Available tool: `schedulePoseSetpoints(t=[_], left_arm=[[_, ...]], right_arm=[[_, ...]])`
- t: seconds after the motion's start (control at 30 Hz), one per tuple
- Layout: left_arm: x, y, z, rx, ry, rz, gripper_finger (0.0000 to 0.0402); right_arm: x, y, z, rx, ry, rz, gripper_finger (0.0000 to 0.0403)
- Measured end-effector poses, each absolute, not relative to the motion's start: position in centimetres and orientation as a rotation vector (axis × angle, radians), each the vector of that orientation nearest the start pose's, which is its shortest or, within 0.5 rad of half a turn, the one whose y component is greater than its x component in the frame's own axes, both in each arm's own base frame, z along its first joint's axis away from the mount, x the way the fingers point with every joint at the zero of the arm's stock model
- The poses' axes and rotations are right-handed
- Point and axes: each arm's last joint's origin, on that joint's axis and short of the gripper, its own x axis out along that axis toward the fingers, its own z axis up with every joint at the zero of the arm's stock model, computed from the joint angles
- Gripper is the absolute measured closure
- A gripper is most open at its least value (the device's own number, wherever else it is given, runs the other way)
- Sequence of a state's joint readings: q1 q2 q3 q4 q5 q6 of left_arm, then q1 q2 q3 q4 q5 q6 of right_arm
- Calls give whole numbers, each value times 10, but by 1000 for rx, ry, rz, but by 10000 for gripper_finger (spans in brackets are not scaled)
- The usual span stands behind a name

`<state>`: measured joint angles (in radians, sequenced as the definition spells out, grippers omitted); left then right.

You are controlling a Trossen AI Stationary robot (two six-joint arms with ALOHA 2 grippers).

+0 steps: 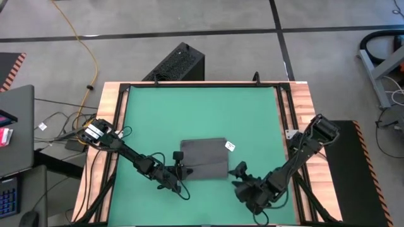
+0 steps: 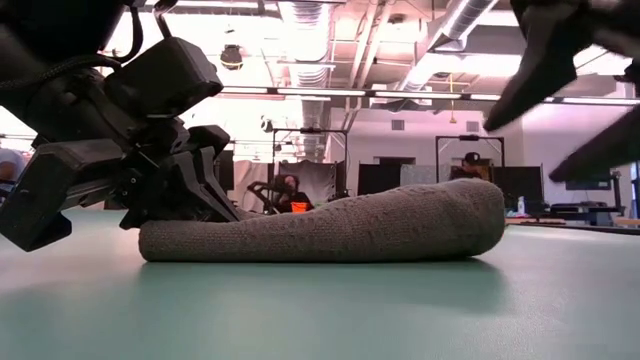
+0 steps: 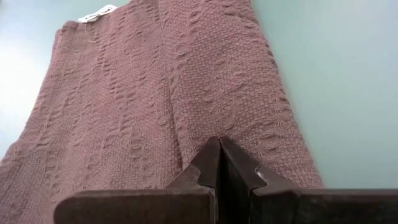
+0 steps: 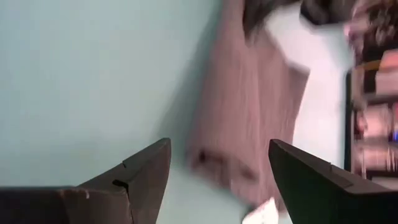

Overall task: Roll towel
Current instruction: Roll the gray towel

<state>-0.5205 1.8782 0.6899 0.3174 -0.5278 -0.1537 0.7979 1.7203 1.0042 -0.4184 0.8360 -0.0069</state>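
Note:
The dark grey towel (image 1: pixel 204 157) lies on the green mat near the table's front, its white tag (image 1: pixel 230 146) at its far right corner. In the low view the towel (image 2: pixel 330 232) is low at its left end and thicker at its right end (image 2: pixel 465 215). My left gripper (image 1: pixel 178 162) is shut at the towel's left end. My right gripper (image 1: pixel 238 173) is open, raised off the mat by the towel's near right corner, and touches nothing. It also shows in the low view (image 2: pixel 570 90). Its wrist view shows the towel (image 4: pixel 249 112) beyond the open fingers. My left gripper has its shut fingertips (image 3: pixel 219 146) on the towel's top side, near its left end (image 2: pixel 200 228). The fingers come slanting down from the table's left. A crease (image 3: pixel 177 112) runs across the cloth from the tips. I cannot tell whether any cloth is caught between them. The towel lies on the mat.
The green mat (image 1: pixel 189 113) has free room behind the towel. Wooden table edges (image 1: pixel 107 126) frame it on both sides. A black box (image 1: pixel 178 63) stands beyond the far edge. People and shelving show far behind the table in the low view (image 2: pixel 290 190).

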Motion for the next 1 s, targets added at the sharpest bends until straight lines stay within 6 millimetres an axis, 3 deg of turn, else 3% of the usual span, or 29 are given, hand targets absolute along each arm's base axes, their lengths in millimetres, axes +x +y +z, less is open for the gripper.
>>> schedulePoseSetpoints(t=[0.13,0.3,0.6,1.0], left_arm=[[274,-140,79,290,746,64,401],[274,-140,79,286,745,65,401],[274,-140,79,274,744,69,401],[274,-139,79,275,742,76,401]], right_arm=[[246,224,177,-879,679,27,107],[255,219,177,-874,680,90,107],[259,188,144,-847,646,104,107],[252,157,118,-877,649,46,107]])
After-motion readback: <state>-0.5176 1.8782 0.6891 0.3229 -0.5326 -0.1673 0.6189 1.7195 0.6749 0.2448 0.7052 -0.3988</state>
